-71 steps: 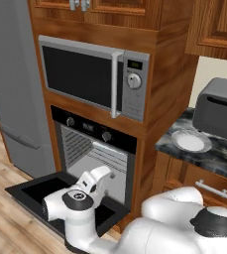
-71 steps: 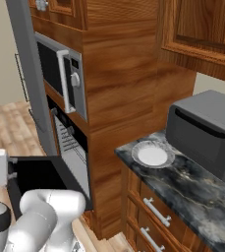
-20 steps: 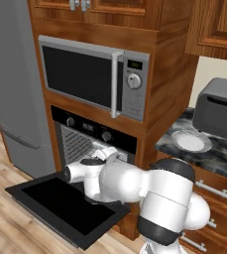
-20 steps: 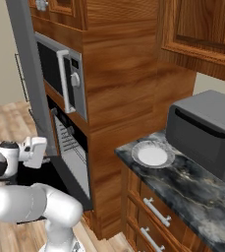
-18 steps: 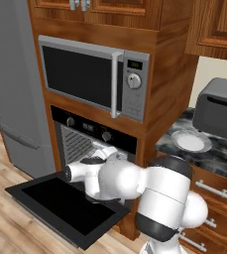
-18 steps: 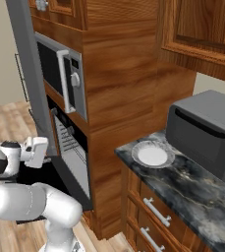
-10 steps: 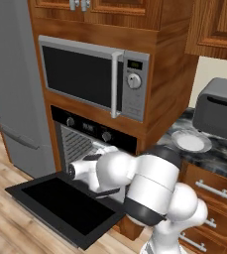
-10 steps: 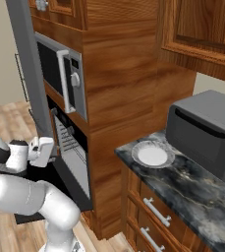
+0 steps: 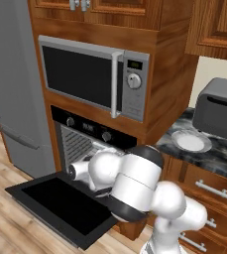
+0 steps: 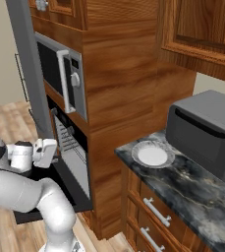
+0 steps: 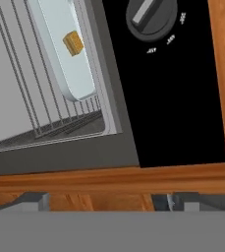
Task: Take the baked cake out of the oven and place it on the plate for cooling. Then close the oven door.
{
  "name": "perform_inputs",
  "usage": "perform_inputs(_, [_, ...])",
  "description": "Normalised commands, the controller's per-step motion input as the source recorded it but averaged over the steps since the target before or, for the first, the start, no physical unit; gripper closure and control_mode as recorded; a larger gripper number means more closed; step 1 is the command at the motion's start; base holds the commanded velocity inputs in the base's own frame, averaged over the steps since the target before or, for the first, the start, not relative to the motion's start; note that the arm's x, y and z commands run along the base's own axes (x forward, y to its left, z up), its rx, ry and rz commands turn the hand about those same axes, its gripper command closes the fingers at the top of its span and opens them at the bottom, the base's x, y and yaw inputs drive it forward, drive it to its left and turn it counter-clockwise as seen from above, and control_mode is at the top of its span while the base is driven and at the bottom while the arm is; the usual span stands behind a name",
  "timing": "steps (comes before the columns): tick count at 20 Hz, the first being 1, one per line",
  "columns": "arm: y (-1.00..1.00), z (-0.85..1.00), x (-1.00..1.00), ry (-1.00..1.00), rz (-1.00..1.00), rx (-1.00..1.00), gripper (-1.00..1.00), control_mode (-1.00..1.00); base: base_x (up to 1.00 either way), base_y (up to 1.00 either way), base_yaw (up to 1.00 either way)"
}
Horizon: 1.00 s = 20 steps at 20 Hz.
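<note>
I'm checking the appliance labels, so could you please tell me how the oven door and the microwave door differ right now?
The oven door hangs fully open, lying flat out over the floor; the microwave door is shut and upright. The oven door is an all-black panel, while the microwave door has a silver frame. The microwave door carries an upright silver handle at its right edge. Both have a dark window.

microwave (image 9: 91,79): above, door shut | toaster box (image 9: 220,115): on dark counter (image 9: 219,158) | fridge (image 9: 11,84): left
</note>
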Motion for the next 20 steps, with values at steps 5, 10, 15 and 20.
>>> perform_inputs(5, [0.12,-0.27,0.15,0.00,0.00,0.00,-1.00,-1.00,0.00,0.00,0.00])
perform_inputs(10, [0.04,-0.14,0.24,0.00,0.00,0.00,-1.00,-1.00,0.00,0.00,0.00])
perform_inputs(15, [0.00,-0.03,0.27,0.00,0.00,0.01,-1.00,-1.00,0.00,0.00,0.00])
perform_inputs(20, [0.00,-0.02,0.14,0.00,0.00,0.01,-1.00,-1.00,0.00,0.00,0.00])
